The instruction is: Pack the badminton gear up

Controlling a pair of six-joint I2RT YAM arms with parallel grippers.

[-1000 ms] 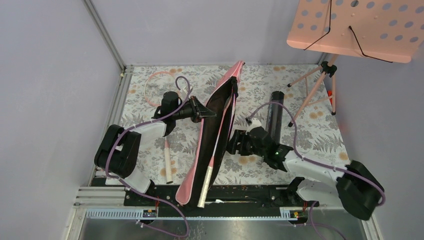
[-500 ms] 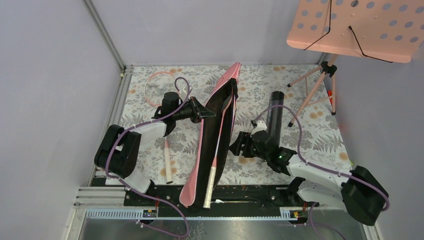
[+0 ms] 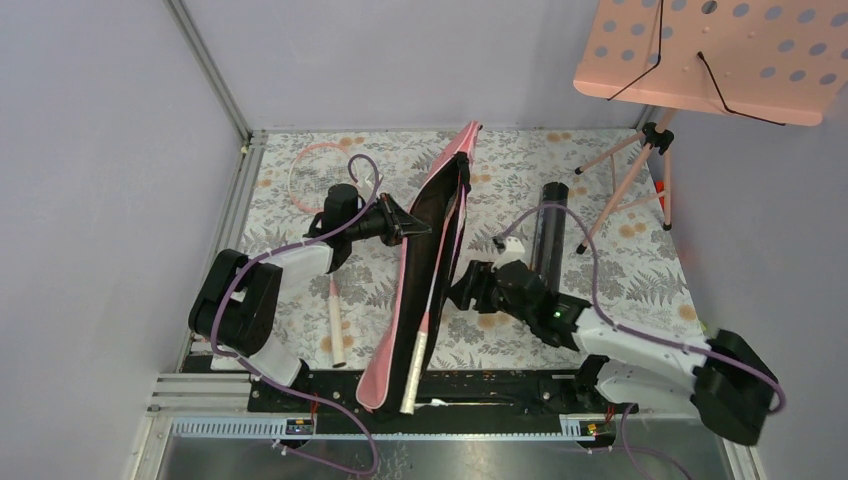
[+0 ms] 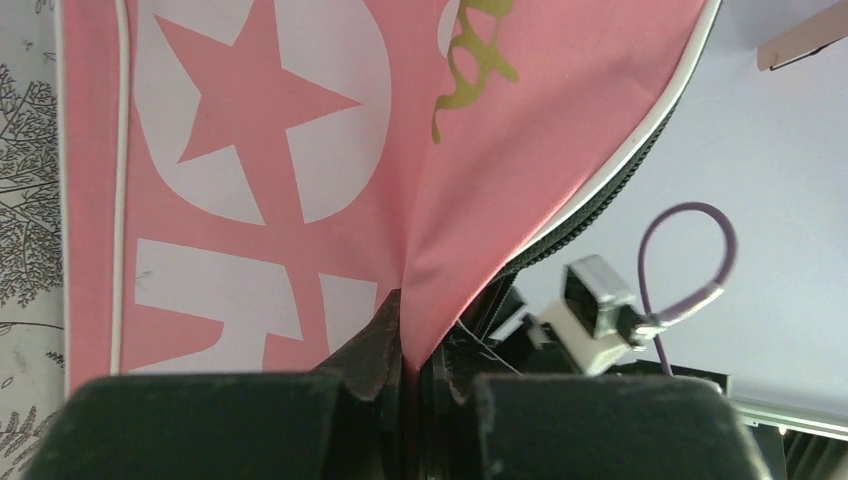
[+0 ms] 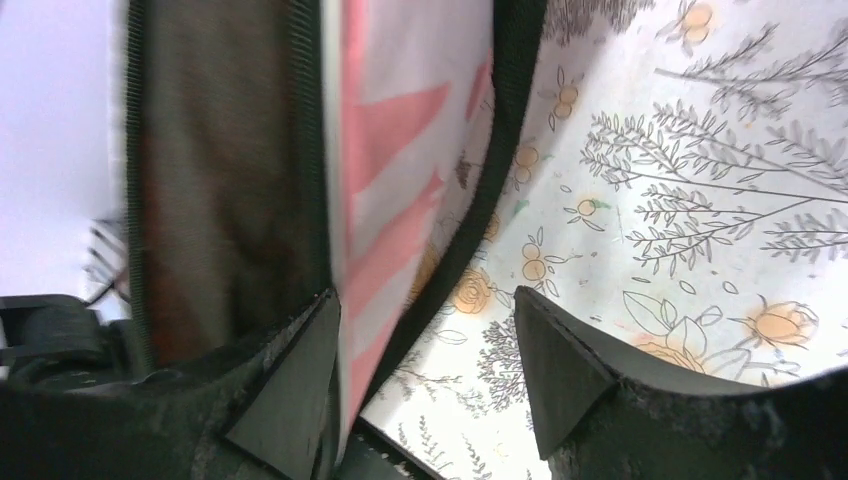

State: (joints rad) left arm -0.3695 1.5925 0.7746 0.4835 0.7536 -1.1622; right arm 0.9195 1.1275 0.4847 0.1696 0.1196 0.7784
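The pink racket-shaped fabric cover [image 3: 392,330] with black lining stands on edge in the middle of the frame, its mouth gaping. One pink-framed racket [image 3: 414,365] appears to be inside already, white handle poking out at the bottom. A second thin pink racket [image 3: 335,320] lies on the floral bench [image 3: 620,270] at left, and the long black tube [image 3: 548,228] right of centre; both seem still unpacked. The left gripper [image 4: 408,335] pinches the cover's pink edge. The right gripper [image 5: 425,300] is spread around the other edge
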